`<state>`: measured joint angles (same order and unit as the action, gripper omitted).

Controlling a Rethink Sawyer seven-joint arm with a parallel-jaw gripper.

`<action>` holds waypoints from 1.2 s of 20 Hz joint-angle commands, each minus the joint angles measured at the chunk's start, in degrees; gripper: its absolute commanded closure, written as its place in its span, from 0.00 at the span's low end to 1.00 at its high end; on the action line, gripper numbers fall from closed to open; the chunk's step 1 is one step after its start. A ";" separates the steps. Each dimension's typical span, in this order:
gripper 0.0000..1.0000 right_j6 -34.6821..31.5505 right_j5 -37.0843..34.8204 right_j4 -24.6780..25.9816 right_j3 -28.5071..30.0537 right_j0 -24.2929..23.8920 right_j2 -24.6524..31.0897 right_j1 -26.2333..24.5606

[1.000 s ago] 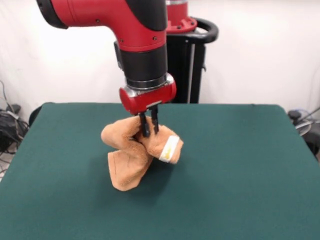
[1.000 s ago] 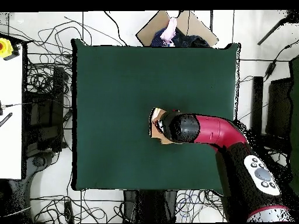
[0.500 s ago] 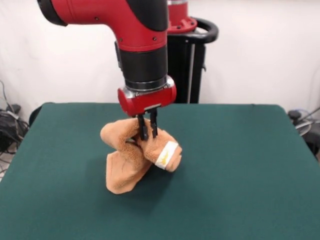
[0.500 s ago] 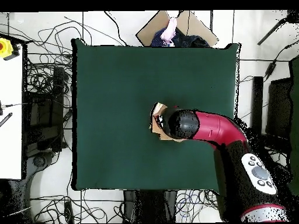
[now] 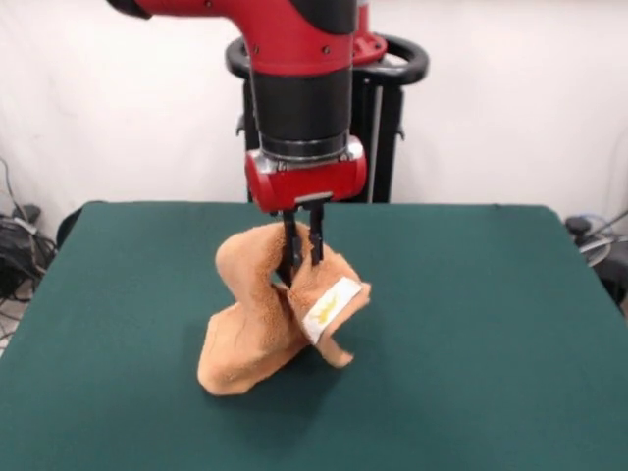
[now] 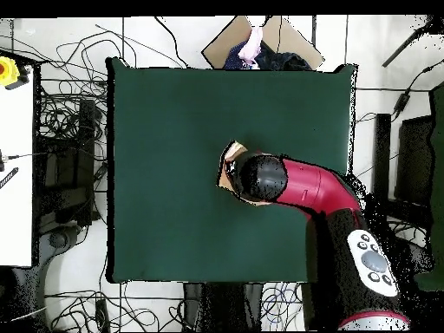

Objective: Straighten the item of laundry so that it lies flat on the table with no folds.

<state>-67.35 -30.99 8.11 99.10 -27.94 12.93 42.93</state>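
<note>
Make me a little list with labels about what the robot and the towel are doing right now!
gripper: shut on the towel, pinching a fold near its top
towel: orange-tan, bunched and twisted, hanging from the gripper
towel's bottom: lower end rests on the table
white tag: on the side facing the front camera
flat yet: no, still full of folds
overhead view: arm hides most of the towel
</note>
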 commanded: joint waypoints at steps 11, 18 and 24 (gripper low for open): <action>1.00 -12.61 -17.94 -1.95 -30.28 5.67 -3.97 -17.24; 1.00 -14.40 -22.48 -1.91 -46.25 8.11 -5.00 -28.54; 1.00 -15.41 -26.02 -1.86 -53.05 9.24 -5.72 -31.80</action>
<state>-68.03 -49.55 6.96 56.62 -20.71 9.56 16.99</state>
